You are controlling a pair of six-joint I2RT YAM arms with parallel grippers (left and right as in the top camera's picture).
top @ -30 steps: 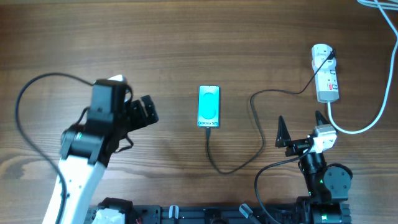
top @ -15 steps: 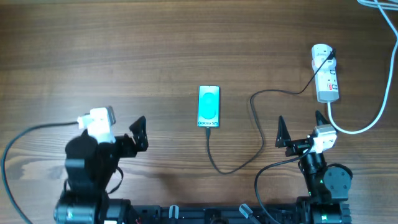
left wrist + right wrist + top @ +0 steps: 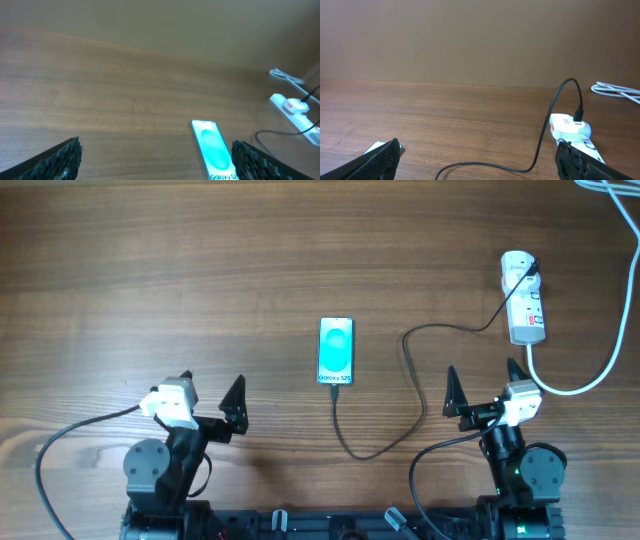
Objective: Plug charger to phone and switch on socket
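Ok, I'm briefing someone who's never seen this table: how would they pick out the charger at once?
On the wooden table, find the white socket at the far right. The charger runs from the black plug in it, looping down to the cyan phone mid-table. It is thin and black; the other cable is thick and white.

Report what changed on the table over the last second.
The left gripper drew back from beside the phone toward the table's near edge, and now hovers with its jaws open, much like the right gripper. It took hold of nothing and let go of nothing. The phone, the charger, the socket and the right gripper stayed as they were.
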